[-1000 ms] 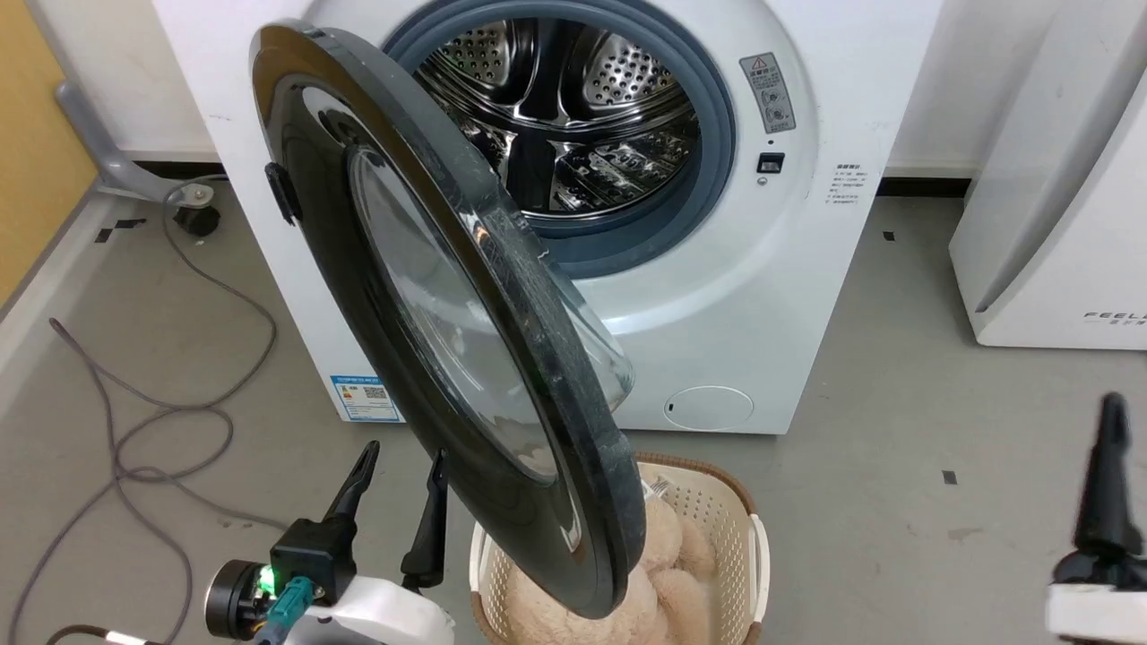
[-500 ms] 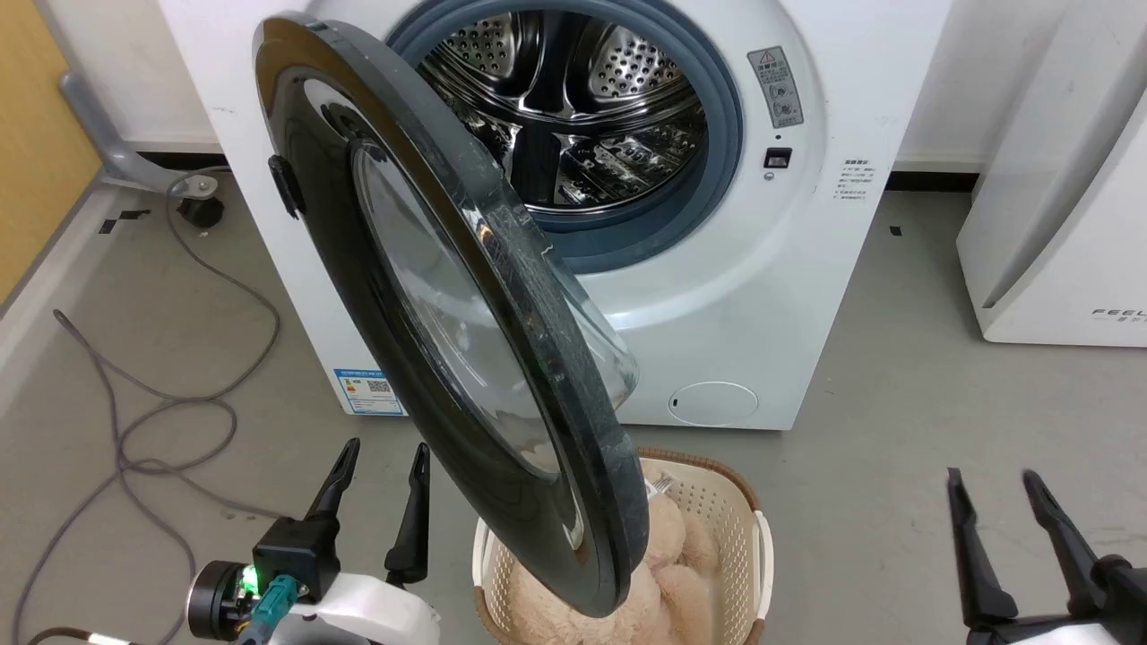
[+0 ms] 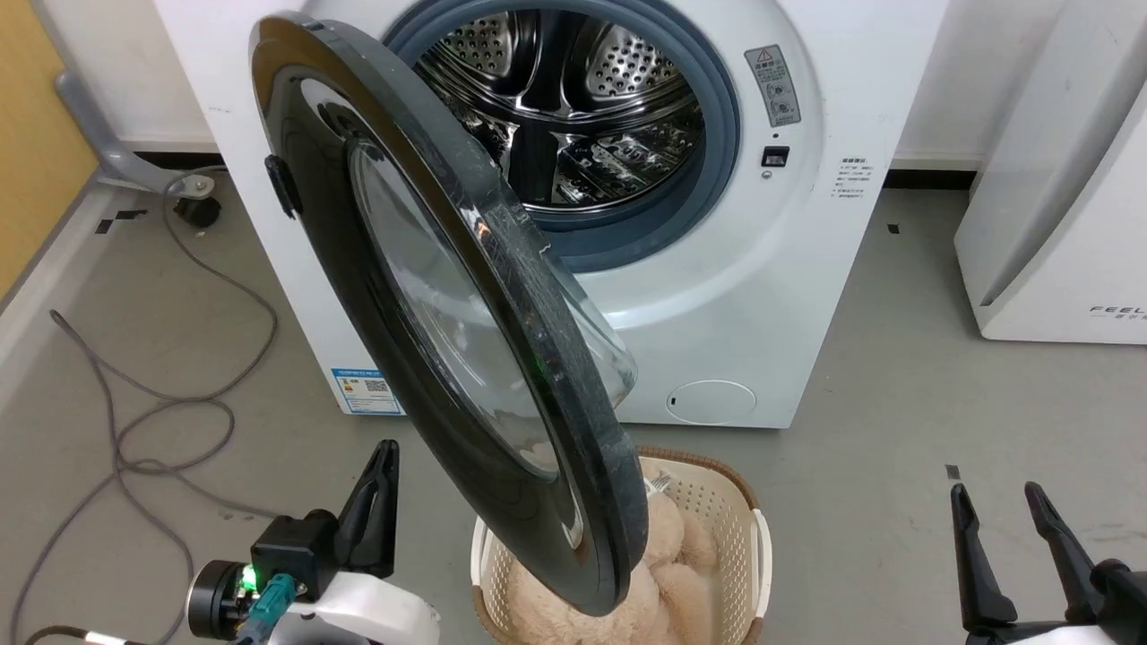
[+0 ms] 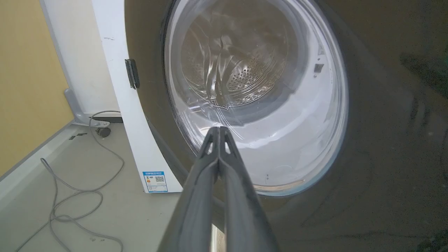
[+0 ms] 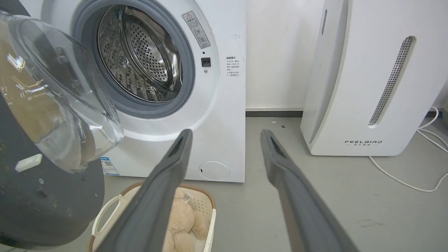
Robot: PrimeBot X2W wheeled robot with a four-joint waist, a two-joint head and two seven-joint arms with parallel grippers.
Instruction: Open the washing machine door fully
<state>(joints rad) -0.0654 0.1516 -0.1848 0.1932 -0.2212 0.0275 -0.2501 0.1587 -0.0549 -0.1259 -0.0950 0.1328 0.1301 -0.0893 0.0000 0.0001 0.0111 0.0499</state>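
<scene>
At the front of the washing machine (image 3: 762, 269), the washing machine door (image 3: 430, 296) stands partway open. It is swung out towards you at a slant, so you see its glossy black outer face and clear glass centre. Its far rim sits by the machine's left side and carries a small black tab (image 3: 282, 186). Its near rim overlaps the laundry basket (image 3: 717, 502) on the floor in the head view. Behind the door, the steel drum (image 3: 573, 116) and grey gasket (image 3: 717, 134) are exposed.

Your left tool (image 3: 385, 448) sits low at the left, just beside the lower part of the door's outer face, with its fingers pressed together on nothing. A strip of floor shows between it and the door in the head view. Seen from the left wrist, the closed left tool (image 4: 218, 129) points at the lower edge of the door's (image 4: 252, 98) glass, and you cannot tell from there whether it touches.

Your right tool (image 3: 996, 491) is at the lower right, well apart from the door, with its fingers spread and empty over bare floor. From the right wrist, the right tool (image 5: 226, 133) faces the machine's (image 5: 217, 122) lower front, and the door's (image 5: 52, 105) bulging glass bowl shows at the left.

A beige plush toy (image 3: 663, 573) lies in the basket. A blue label (image 3: 366, 391) and a round filter cap (image 3: 714, 402) mark the machine's lower front. A grey cable (image 3: 134, 421) loops on the floor to the left, and a white FEELBIRD appliance (image 5: 367, 87) stands to the right.
</scene>
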